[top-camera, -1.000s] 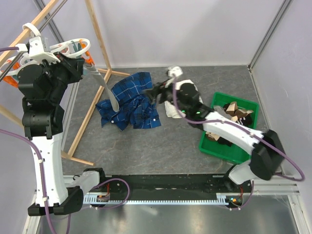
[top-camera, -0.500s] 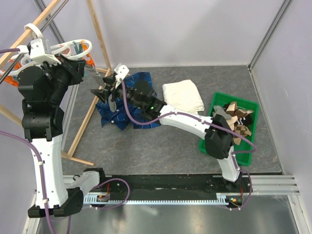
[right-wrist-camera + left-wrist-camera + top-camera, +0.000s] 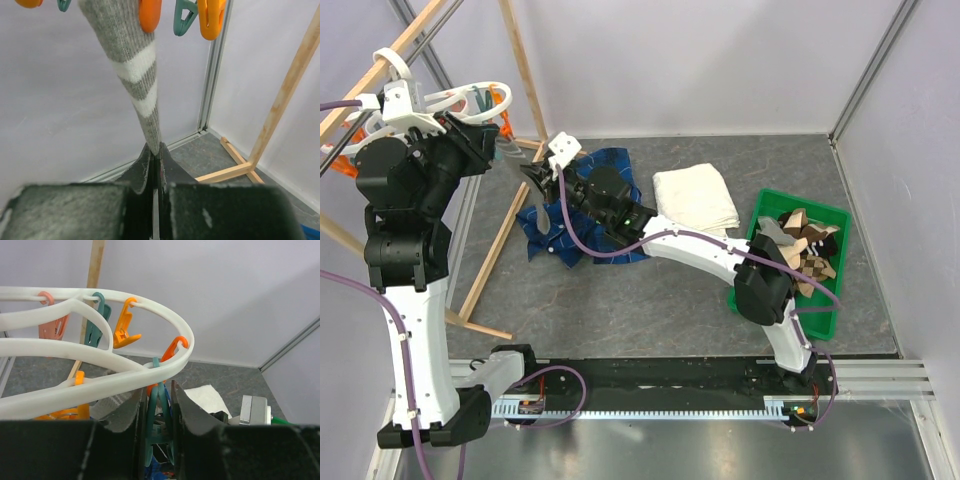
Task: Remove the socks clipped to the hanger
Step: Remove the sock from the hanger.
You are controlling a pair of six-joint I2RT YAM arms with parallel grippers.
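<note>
Grey ribbed knit with two white stripes makes up the grey sock (image 3: 131,65) that we see hanging from the hanger (image 3: 107,380), a white plastic ring with orange and teal pegs dangling along its rim. The hanger sits high at the far left of the cell, up by the wooden rack poles (image 3: 520,60). More socks (image 3: 807,238), brown-tan and dark, lie heaped in the green bin (image 3: 782,312) at the right.

We find the left arm standing tall with its wrist raised to the ring. The left gripper (image 3: 159,415) has its jaws narrow, one finger on each side of a teal clothespin (image 3: 159,390) and pressed against it. The right arm stretches far across the floor toward the left, over the blue plaid shirt (image 3: 548,238). The right gripper (image 3: 155,156) has its jaws closed on the grey sock partway down its length.

From above we get both arms meeting near the hanger, with the folded white towel (image 3: 695,198) lying between shirt and bin, and the sock is mostly in view there. The right wrist camera alone shows us the sock's stripes, the pinch partway down it, and an orange clothespin (image 3: 150,14) overlapping its upper end. Only the left wrist camera shows us the squeezed teal clothespin.
</note>
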